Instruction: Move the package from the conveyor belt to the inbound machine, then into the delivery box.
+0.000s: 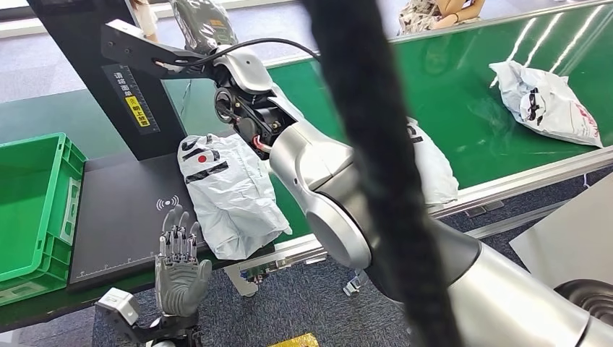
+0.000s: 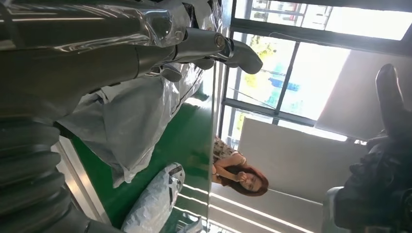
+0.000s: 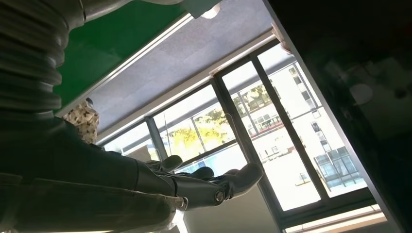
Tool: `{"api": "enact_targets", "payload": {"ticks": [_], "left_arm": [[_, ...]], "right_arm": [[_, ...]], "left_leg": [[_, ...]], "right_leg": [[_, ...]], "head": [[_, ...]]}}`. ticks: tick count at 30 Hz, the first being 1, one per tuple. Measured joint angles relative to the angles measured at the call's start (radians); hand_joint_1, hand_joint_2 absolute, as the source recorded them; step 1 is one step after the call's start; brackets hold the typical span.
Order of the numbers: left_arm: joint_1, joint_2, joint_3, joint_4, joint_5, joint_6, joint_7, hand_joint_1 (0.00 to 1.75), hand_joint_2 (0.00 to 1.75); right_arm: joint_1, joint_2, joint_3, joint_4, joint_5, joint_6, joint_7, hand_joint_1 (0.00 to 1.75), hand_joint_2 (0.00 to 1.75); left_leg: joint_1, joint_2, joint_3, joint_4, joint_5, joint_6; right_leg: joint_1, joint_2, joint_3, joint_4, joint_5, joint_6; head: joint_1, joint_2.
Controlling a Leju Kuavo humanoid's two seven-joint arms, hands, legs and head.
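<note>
A white package (image 1: 231, 191) with black and red print lies on the black inbound machine platform (image 1: 123, 217), its near end hanging over the front edge. My left hand (image 1: 177, 264) stands at the platform's front edge just left of the package, fingers spread and pointing up, holding nothing. In the left wrist view the left hand (image 2: 145, 53) stretches out beside the package (image 2: 131, 126). My right arm reaches across over the package, and my right hand (image 1: 204, 25) is raised near the scanner stand with its fingers straight. The right wrist view shows this hand (image 3: 194, 187) empty against the windows.
A green crate (image 1: 32, 202) sits left of the platform. The black scanner stand (image 1: 108, 72) rises behind it. Two more white packages (image 1: 546, 101) (image 1: 434, 170) lie on the green conveyor belt (image 1: 463, 94). A person (image 2: 238, 174) sits beyond the belt. A black cable (image 1: 376, 144) crosses the head view.
</note>
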Motion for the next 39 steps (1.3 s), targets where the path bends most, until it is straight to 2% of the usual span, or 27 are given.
{"api": "enact_targets", "payload": {"ticks": [8, 15, 21, 29, 34, 39], "left_arm": [[-0.039, -0.004, 0.034, 0.04, -0.163, 0.037, 0.0, 0.0, 1.75], [-0.06, -0.003, 0.085, 0.08, -0.216, 0.076, 0.0, 0.0, 1.75], [-0.092, 0.013, 0.127, 0.11, -0.225, 0.107, 0.0, 0.0, 1.75], [-0.13, 0.03, 0.152, 0.143, -0.241, 0.122, 0.0, 0.0, 1.75], [-0.148, 0.041, 0.156, 0.161, -0.245, 0.147, 0.0, 0.0, 1.75], [-0.154, 0.055, 0.156, 0.175, -0.26, 0.165, 0.0, 0.0, 1.75]], "right_arm": [[-0.026, -0.071, -0.022, -0.005, 0.01, 0.0, -0.056, 0.0, 1.75], [-0.013, -0.193, -0.059, -0.025, -0.034, 0.0, -0.162, 0.0, 1.75], [0.065, -0.314, -0.094, -0.077, -0.137, 0.004, -0.295, 0.0, 1.75], [0.284, -0.434, -0.115, -0.248, -0.339, -0.004, -0.4, 0.0, 1.75], [0.496, -0.506, -0.115, -0.424, -0.476, -0.034, -0.439, 0.0, 1.75], [0.733, -0.539, -0.117, -0.597, -0.552, -0.082, -0.484, 0.0, 1.75]], "left_leg": [[0.0, 0.0, 0.0, 0.0, 0.0, 0.0], [0.0, -0.002, 0.0, 0.0, 0.0, 0.0], [0.0, -0.004, 0.0, 0.0, 0.0, 0.0], [0.0, -0.005, 0.0, 0.0, 0.0, 0.0], [0.0, -0.007, 0.0, 0.0, -0.001, 0.001], [0.0, -0.007, -0.001, 0.0, -0.001, 0.001]], "right_leg": [[0.0, 0.0, 0.001, 0.0, 0.0, 0.0], [0.0, -0.001, 0.001, 0.0, 0.0, 0.0], [0.0, -0.002, 0.001, 0.0, 0.0, 0.0], [0.0, -0.003, 0.002, 0.0, 0.0, 0.001], [0.0, -0.005, 0.002, -0.001, 0.0, 0.001], [0.0, -0.005, 0.002, -0.001, -0.001, 0.001]], "head": [[0.0, 0.0], [0.0, 0.0], [0.0, 0.0], [0.0, 0.0], [0.0, 0.0], [0.0, 0.0]]}}
